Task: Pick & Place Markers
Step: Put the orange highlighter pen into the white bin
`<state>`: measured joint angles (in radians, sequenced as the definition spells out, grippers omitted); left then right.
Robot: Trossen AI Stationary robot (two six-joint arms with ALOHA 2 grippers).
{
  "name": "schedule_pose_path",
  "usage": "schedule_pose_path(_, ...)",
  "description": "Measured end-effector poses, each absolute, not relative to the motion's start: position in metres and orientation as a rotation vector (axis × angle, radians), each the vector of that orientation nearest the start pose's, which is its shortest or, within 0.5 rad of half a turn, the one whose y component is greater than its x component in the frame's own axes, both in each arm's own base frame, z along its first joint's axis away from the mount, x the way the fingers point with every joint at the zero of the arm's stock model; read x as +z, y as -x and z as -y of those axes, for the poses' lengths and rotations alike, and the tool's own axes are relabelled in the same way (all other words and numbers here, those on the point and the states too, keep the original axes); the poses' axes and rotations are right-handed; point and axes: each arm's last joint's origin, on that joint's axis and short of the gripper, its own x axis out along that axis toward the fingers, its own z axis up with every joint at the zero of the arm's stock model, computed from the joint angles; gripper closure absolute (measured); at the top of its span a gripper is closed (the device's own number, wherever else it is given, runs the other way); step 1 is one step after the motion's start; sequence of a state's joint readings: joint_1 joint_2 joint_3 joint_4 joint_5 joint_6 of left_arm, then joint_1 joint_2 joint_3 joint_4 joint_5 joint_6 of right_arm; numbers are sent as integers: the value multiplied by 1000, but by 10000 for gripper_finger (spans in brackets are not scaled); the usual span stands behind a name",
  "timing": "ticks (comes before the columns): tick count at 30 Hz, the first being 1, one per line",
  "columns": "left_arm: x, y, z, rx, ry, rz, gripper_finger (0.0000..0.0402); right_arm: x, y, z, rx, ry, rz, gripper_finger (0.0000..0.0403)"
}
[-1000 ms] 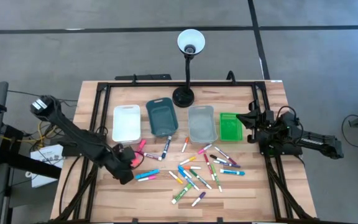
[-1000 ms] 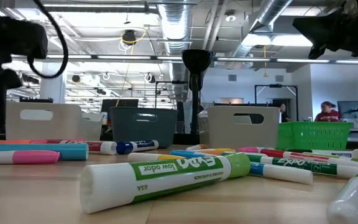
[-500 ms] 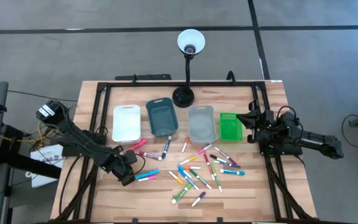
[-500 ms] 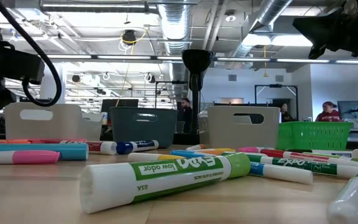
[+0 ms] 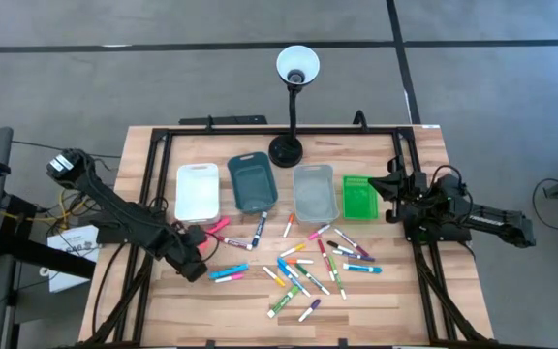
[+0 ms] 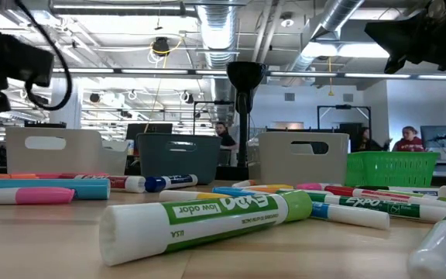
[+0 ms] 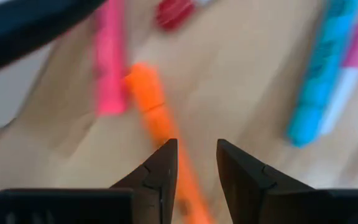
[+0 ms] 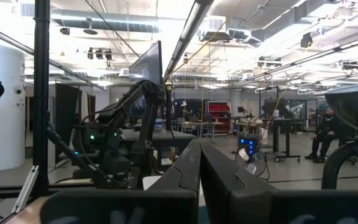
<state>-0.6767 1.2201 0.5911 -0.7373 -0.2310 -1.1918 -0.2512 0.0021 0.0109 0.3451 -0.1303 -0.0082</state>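
Many capped markers (image 5: 308, 264) in several colours lie scattered on the wooden table; a green one (image 6: 200, 221) lies closest in the low view. My left gripper (image 5: 194, 260) hangs low over the left end of the pile. It is open (image 7: 196, 149), with one finger on either side of an orange marker (image 7: 151, 102) that lies on the table. I cannot tell whether they touch it. A pink marker (image 7: 109, 62) and a cyan one (image 7: 319, 81) lie beside it. My right gripper (image 5: 395, 190) waits shut (image 8: 199, 152) at the table's right edge.
Four small bins stand in a row behind the markers: white (image 5: 198, 191), dark teal (image 5: 252, 182), grey (image 5: 314, 192) and green (image 5: 358, 198). A black desk lamp (image 5: 287, 150) stands behind them. A black frame runs round the table. People show in the room beyond.
My left arm has dipped toward the table's near edge and come back up to about where it was. Its gripper stays over the left end of the marker pile.
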Motion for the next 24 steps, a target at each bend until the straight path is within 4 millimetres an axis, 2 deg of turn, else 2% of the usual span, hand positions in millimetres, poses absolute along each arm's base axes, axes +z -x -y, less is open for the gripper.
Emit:
schedule_pose_path(7,156,-147,110,419,423,-1239,293,200,-89,19,-121,75,347,402)
schedule_pose_path(18,124,-165,124,463,394,-1267,294,200,-89,19,-121,76,347,402)
schedule_pose_path(24,125,-165,124,429,389,-1276,331,200,-89,19,-121,76,347,402)
